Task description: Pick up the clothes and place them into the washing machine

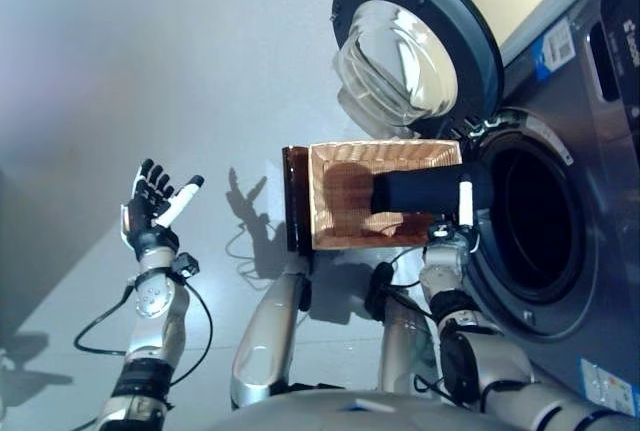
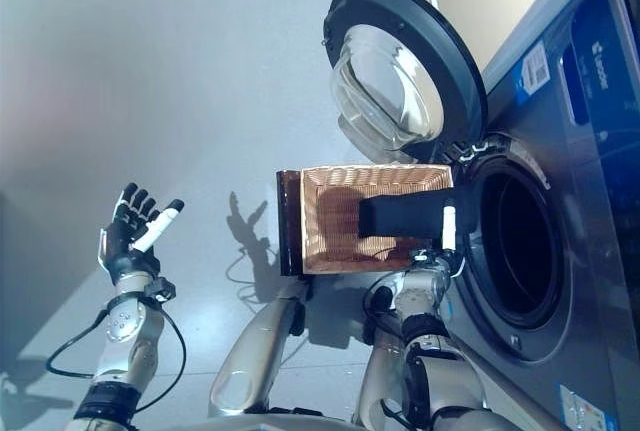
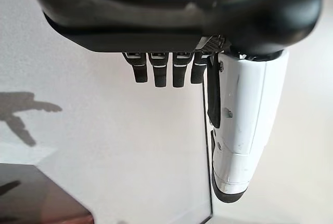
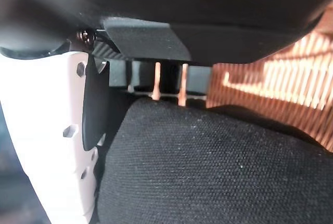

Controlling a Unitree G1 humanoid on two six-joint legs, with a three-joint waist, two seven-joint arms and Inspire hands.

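Woven basket, coarse cloth, glossy washer

The basket (image 1: 350, 211) is woven wicker with a ribbed, matt surface; the dark cloth (image 4: 218, 172) is coarsely woven and matt. The washer (image 2: 590, 181) has a smooth grey body with a sheen, and its door (image 1: 420, 46) a dark plastic rim round clear, glossy glass. The floor (image 1: 150, 61) is smooth and faintly reflective.

Silver-grey arms, dark hands, white thumb covers.
The left hand (image 1: 152, 213) and right hand (image 1: 452, 236) are black-fingered on jointed metallic forearms; small screws, apparently hex-headed, stud the right thumb's white cover.
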